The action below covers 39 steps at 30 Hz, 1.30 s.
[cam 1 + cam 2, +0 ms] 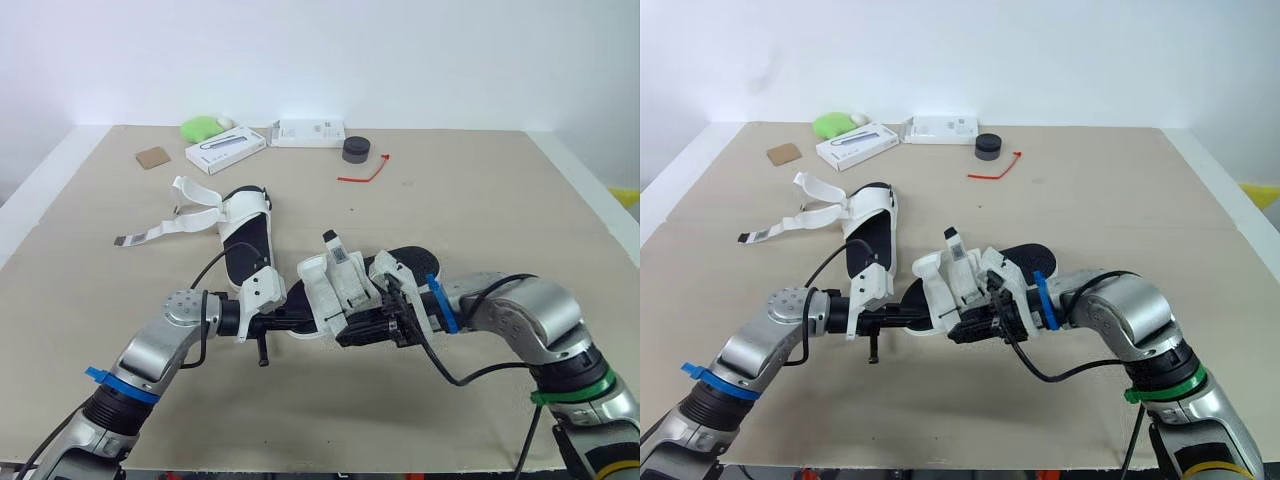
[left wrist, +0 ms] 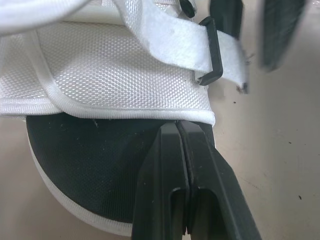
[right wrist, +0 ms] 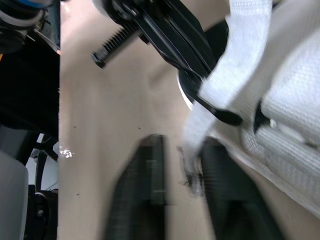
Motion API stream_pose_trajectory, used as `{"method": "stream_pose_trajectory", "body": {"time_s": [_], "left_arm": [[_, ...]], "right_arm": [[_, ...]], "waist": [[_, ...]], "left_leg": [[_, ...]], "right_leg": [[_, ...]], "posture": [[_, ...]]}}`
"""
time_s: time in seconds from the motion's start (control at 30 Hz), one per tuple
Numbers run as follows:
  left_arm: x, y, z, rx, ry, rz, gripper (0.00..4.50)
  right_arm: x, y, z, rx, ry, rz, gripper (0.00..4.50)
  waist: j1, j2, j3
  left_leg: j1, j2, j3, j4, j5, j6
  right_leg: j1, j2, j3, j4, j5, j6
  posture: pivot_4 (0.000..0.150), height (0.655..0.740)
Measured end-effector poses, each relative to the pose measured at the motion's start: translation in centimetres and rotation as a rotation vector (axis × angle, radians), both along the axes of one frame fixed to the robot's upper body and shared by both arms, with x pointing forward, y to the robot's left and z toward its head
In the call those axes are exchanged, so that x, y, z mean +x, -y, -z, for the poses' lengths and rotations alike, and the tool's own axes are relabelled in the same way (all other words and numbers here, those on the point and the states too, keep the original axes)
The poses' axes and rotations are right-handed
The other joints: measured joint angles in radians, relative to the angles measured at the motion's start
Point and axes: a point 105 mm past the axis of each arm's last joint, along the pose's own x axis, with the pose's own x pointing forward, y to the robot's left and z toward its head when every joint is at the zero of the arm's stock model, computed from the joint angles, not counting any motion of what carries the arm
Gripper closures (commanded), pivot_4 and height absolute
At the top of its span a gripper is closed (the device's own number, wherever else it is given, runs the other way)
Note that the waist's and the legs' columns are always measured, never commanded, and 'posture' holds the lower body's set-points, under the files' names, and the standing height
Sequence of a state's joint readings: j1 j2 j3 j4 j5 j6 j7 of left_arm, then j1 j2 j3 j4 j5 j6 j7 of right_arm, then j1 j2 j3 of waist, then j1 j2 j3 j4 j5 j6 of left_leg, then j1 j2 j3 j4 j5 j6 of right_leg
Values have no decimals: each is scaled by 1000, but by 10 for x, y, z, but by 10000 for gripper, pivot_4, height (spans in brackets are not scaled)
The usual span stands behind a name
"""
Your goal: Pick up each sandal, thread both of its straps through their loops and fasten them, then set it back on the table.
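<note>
A white sandal with a black insole (image 1: 345, 290) lies on the table between my two grippers. My left gripper (image 2: 178, 127) is shut over the insole at one end of it. One strap (image 3: 215, 95) runs through its black loop (image 3: 222, 116), and its loose end hangs between the fingers of my right gripper (image 3: 182, 150), which stand open around it. The second sandal (image 1: 245, 225) lies on the table behind my left arm, its straps (image 1: 165, 228) unfastened and splayed to the left.
Along the table's far edge lie a brown card (image 1: 153, 157), a green object (image 1: 203, 127), two white boxes (image 1: 225, 149) (image 1: 310, 132), a black round object (image 1: 356, 150) and a red tie (image 1: 365, 174). A yellow thing (image 1: 628, 197) sits off the right edge.
</note>
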<state>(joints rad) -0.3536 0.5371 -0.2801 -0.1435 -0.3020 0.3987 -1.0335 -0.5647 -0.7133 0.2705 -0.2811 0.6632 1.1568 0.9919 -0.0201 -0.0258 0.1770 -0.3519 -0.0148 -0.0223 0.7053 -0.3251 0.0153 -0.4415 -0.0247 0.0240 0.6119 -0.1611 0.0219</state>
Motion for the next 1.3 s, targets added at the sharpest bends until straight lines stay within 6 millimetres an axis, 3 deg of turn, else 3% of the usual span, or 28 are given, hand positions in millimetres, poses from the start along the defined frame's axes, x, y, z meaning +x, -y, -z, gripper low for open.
{"method": "stream_pose_trajectory", "body": {"time_s": [0.3,0.67,1.1,1.17,1.2,1.23,1.3], "left_arm": [[0,0,0,-1,1,-2,45000],[0,0,0,-1,1,-2,45000],[-1,2,0,-4,0,3,45000],[-1,2,0,-4,0,3,45000],[-1,2,0,-4,-1,2,45000],[-1,2,0,-4,-1,2,45000],[0,2,0,-4,-1,2,45000]], "right_arm": [[-4,3,4,-26,-45,12,44548],[-33,19,17,-124,-173,-38,44548],[-37,23,16,-114,-190,-31,44548],[-37,23,14,-103,-182,-32,37593],[-39,21,13,-95,-182,-40,31520],[-39,21,13,-93,-182,-41,30065],[-39,20,11,-84,-152,-58,22676]], "waist": [[0,0,0],[0,0,0],[0,0,0],[1,0,0],[0,0,0],[0,0,0],[1,0,0]], "left_leg": [[0,0,0,0,0,0],[0,0,0,0,0,0],[-1,-1,-1,0,0,0],[-1,-1,-1,0,0,0],[-1,-1,-1,0,0,0],[-1,-1,-1,0,0,0],[-1,-1,0,0,0,0]], "right_leg": [[0,0,0,0,0,0],[0,0,0,0,-1,0],[0,0,0,0,-1,1],[0,0,0,0,-1,1],[0,0,0,0,-1,1],[0,0,0,0,-1,1],[0,0,0,0,-1,2]], "posture": [[1500,7400],[1500,7400],[1500,7400],[1500,7400],[1500,7400],[1500,7400],[1500,7400]]}}
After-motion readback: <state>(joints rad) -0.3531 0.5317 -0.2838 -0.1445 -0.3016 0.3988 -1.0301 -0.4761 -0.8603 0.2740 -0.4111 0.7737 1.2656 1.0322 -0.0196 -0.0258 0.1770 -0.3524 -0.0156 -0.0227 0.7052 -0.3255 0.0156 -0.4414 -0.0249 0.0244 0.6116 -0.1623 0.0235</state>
